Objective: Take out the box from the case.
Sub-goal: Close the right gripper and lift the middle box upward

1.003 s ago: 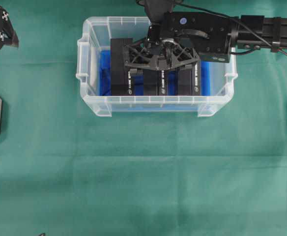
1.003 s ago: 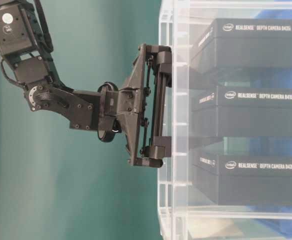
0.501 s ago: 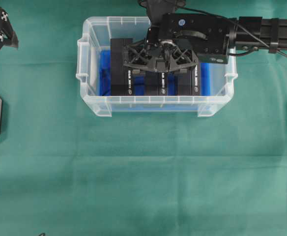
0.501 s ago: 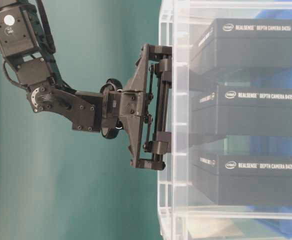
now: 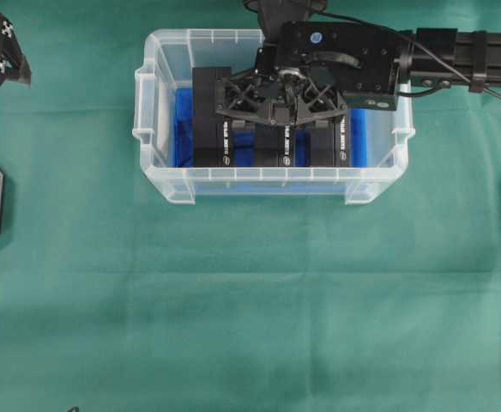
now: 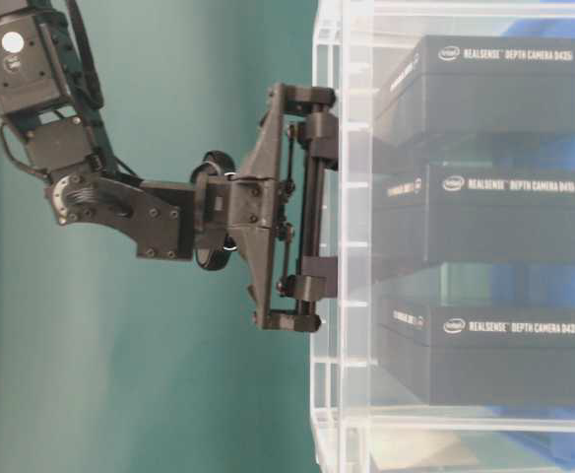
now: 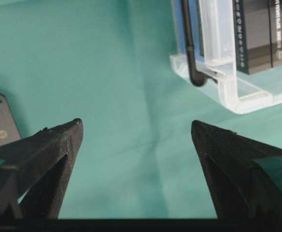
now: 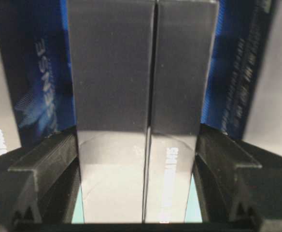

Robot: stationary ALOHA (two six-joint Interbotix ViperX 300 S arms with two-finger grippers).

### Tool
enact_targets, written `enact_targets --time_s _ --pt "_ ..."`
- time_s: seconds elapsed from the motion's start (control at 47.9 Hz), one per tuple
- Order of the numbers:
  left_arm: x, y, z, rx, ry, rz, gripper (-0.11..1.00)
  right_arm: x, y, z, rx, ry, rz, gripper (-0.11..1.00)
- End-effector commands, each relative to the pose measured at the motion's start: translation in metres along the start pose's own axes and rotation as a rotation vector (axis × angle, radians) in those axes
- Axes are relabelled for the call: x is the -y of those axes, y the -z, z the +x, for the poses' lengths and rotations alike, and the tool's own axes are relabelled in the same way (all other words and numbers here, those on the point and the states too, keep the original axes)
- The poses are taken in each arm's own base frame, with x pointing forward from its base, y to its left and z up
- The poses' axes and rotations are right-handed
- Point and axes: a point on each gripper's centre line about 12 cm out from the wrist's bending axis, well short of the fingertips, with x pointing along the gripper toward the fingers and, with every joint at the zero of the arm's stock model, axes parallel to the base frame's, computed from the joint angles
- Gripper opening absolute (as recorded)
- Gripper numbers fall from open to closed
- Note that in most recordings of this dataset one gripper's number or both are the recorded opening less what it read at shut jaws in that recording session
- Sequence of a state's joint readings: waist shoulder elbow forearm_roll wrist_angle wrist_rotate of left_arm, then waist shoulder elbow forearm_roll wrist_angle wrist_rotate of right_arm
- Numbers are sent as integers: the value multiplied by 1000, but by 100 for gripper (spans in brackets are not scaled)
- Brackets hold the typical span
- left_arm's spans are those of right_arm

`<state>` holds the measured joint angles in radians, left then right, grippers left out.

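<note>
Standing on edge in the middle of the case (image 5: 268, 184), between two like boxes, the box (image 6: 504, 217) is laid with its long axis across the case's short span, its lettered end toward the near wall. It is clamped at both sides by the right tool (image 8: 137, 145), which hides its far half from overhead; a seam down its top leaves one box or two undecided. The left tool (image 7: 136, 128) is held spread wide over the bare bench (image 5: 250, 326).

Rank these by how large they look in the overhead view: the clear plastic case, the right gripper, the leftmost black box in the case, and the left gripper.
1. Clear plastic case, by far the largest.
2. Right gripper, spread over the middle boxes; it sits nearer the camera, so it may look bigger than it is.
3. Leftmost black box.
4. Left gripper, smallest, though cut off by the picture's edge.
</note>
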<state>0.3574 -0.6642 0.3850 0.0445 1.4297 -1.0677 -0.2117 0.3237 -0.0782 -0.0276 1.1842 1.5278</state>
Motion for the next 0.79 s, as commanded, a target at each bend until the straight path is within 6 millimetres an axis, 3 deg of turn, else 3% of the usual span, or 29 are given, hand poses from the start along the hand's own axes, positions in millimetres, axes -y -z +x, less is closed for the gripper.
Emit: enact_targets --time_s 0.0,0.773 --pt "2 -1 -6 14 19 2 94 -4 1 -44 3 -80 -2 66" --pt "5 3 -7 6 25 16 94 -1 -3 -164 16 -153 5 66"
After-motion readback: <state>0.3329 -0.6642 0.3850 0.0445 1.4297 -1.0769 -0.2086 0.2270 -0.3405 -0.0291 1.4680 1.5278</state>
